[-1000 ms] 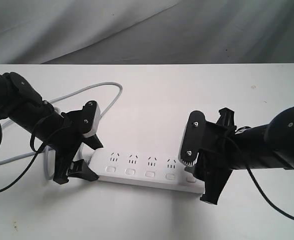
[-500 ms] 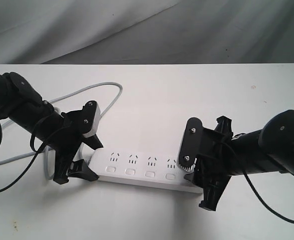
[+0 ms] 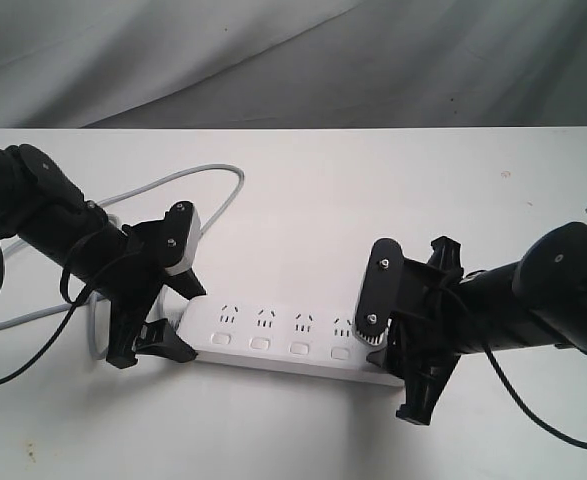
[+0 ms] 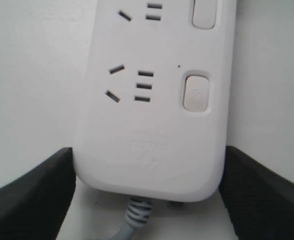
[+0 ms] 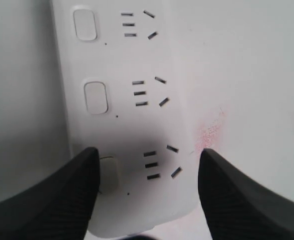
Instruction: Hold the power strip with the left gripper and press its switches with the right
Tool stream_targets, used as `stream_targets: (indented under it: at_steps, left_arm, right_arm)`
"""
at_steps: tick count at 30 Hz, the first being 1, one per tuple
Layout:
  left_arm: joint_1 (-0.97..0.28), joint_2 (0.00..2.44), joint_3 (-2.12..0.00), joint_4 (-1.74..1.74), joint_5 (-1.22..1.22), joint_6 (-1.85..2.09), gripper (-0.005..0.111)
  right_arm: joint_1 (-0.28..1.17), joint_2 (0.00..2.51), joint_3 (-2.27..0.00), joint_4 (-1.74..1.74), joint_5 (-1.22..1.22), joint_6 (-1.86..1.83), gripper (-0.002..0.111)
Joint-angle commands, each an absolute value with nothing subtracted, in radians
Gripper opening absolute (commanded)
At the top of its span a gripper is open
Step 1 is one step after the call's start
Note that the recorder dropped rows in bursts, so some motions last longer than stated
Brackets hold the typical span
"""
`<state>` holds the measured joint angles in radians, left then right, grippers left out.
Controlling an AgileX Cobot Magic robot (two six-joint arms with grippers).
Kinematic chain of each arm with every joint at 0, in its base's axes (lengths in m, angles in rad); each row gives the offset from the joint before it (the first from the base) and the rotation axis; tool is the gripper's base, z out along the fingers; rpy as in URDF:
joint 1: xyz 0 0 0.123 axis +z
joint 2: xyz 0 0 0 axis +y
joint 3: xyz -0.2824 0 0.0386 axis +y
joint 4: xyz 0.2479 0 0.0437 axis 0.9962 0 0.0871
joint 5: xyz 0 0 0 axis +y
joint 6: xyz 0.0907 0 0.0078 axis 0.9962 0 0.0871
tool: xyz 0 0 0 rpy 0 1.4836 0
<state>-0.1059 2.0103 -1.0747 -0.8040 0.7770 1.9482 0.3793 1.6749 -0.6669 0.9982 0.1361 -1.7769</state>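
White plastic power strip [image 3: 293, 348] is lying flat on a white counter [image 3: 373, 200], in the lower middle of the exterior frame, running left to right and dipping slightly toward the right. Its grey cord [image 3: 213, 178] is looping away toward the upper left. Four of its switches [image 3: 260, 343] are showing along the near edge. The fifth, at the right end, is hiding under the right tool [image 3: 395, 370].

The left tool [image 3: 176, 318] is straddling the cord end at the lower left. In the left wrist view its black fingers [image 4: 29, 195] are pressing against both long sides, so it is holding the strip across its width.

The right tool is hanging over the right end with jaws partly open, holding nothing. In the right wrist view one finger [image 5: 51, 200] is partly covering the end switch [image 5: 109, 172], while the other is hovering beyond the strip's far side, over bare counter. Whether the finger is touching the switch cannot be told.

Likely risks: the finger is sitting off to one side of the small switch, so a push may be landing on the casing instead. The outer finger may be meeting the counter first and blocking the press. A hard push here may be tipping or sliding the strip, since it is gripped only at the opposite end.
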Motion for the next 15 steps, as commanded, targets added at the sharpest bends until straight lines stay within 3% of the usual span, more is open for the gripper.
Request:
stream_targets:
  at_steps: [1, 15]
  left_arm:
    - [-0.109, 2.011, -1.077, -0.804, 0.784, 1.945, 0.059]
    - [-0.109, 2.011, -1.077, -0.804, 0.784, 1.945, 0.059]
  right_arm:
    - [0.372, 1.674, -0.66, 1.004, 0.131, -1.772, 0.055]
    - [0.372, 1.649, -0.66, 1.004, 0.109, -1.772, 0.055]
